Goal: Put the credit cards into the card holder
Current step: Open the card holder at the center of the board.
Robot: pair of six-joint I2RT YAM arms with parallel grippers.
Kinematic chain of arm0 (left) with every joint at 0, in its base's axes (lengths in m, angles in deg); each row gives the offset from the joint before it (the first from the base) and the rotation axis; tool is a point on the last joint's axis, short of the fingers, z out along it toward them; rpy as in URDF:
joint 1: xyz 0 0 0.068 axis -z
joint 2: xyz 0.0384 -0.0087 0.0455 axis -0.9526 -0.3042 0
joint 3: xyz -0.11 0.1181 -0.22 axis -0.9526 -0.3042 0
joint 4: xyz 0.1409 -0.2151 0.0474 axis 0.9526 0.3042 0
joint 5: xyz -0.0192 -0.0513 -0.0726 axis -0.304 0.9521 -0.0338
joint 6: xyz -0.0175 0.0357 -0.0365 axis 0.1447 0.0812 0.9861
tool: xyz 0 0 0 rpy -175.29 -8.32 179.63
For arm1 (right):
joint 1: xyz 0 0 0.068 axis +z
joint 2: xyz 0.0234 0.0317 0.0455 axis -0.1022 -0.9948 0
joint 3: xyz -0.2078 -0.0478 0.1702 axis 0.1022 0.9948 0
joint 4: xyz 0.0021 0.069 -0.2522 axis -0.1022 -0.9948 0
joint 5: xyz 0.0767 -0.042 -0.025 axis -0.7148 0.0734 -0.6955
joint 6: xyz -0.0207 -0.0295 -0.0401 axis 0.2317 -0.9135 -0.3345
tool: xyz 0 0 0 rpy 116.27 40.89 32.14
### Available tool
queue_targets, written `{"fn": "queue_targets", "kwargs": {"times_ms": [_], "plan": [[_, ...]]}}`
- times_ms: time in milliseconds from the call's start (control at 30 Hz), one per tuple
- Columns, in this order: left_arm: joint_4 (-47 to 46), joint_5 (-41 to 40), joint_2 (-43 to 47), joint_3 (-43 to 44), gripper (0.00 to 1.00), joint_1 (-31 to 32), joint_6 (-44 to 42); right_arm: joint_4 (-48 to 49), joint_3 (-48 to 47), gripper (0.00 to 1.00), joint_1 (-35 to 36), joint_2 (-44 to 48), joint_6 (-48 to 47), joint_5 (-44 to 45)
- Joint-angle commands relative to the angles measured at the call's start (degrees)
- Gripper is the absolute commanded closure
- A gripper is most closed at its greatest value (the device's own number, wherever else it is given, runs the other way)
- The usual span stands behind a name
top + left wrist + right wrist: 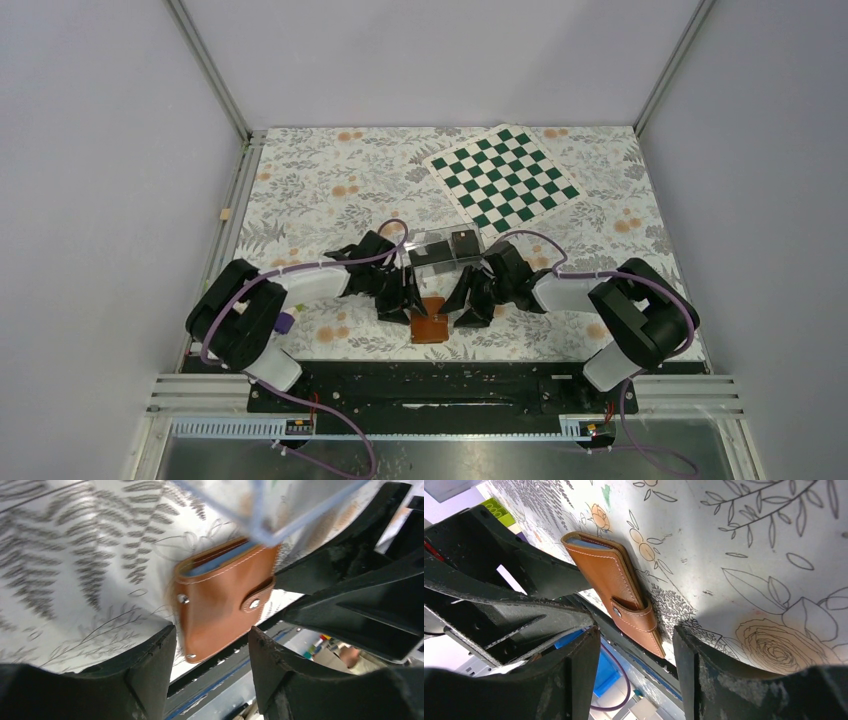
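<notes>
On the floral tablecloth [330, 190] a clear box [432, 264] holds what look like dark credit cards [463, 241]. The card holder [431, 321] lies folded near the front edge. Both arms bend inward, left gripper [211, 629] and right gripper [636, 629] flanking it, jaws parted and empty.

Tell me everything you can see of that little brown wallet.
The wallet looks like tan-brown leather with pale stitching along its edges. It is folded shut: a tab with a metal snap wraps over one edge, and small metal studs show on its cover. Pale blue sleeves peek out at one end. It lies flat on the flowered tablecloth, near its front edge, and nothing is gripping it.
</notes>
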Motion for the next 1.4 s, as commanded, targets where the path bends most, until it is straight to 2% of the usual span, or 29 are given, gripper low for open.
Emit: {"fn": "queue_targets", "kwargs": {"times_ms": [0, 267, 367, 467, 633, 800, 1000, 1067, 1133, 1200, 1367], "plan": [[-5.0, 1.5, -4.9, -1.8, 0.44, 0.5, -0.3, -1.4, -0.2, 0.38, 1.1, 0.0, -0.3, 3.3], [-11.9, 6.6, -1.2, -5.7, 0.46, 1.1, 4.9, 1.1, 0.8, 0.38, 1.3, 0.8, -0.3, 2.6], [-15.9, 7.9, 0.4, -7.7, 0.46, 1.0, 7.5, 3.8, 2.1, 0.42, 1.2, 2.4, 0.7, 2.2], [-19.0, 9.0, 0.8, -8.9, 0.46, 1.2, 9.2, 7.1, 3.3, 0.51, 1.3, 3.3, 2.3, 1.1], [-19.4, 9.1, 2.1, -8.9, 0.46, 1.3, 9.5, 9.9, 4.3, 0.79, 1.3, 4.7, 3.3, -1.2], [-19.4, 8.6, 3.4, -8.9, 0.44, 1.3, 9.7, 8.1, 4.4, 0.99, 1.3, 8.2, 1.7, -1.5], [-17.7, 7.0, 6.8, -8.8, 0.40, 1.4, 9.7, 3.6, 3.8, 1.00, 1.3, 12.3, -0.5, -1.2], [-13.5, 4.7, 9.0, -7.9, 0.36, 1.3, 8.8, 0.9, 3.3, 1.00, 1.3, 15.0, -2.0, -0.6], [-10.2, 2.5, 11.6, -6.9, 0.27, 1.3, 7.7, -2.6, 2.2, 1.00, 1.3, 17.9, -3.8, 0.4], [-8.7, 2.0, 14.0, -6.2, 0.21, 0.9, 7.1, -5.6, 1.0, 1.00, 1.3, 20.7, -5.6, 1.2], [-11.1, 4.9, 19.4, -4.9, 0.17, -0.3, 7.6, -11.1, -2.3, 1.00, 0.8, 26.4, -6.7, 2.2]]}}
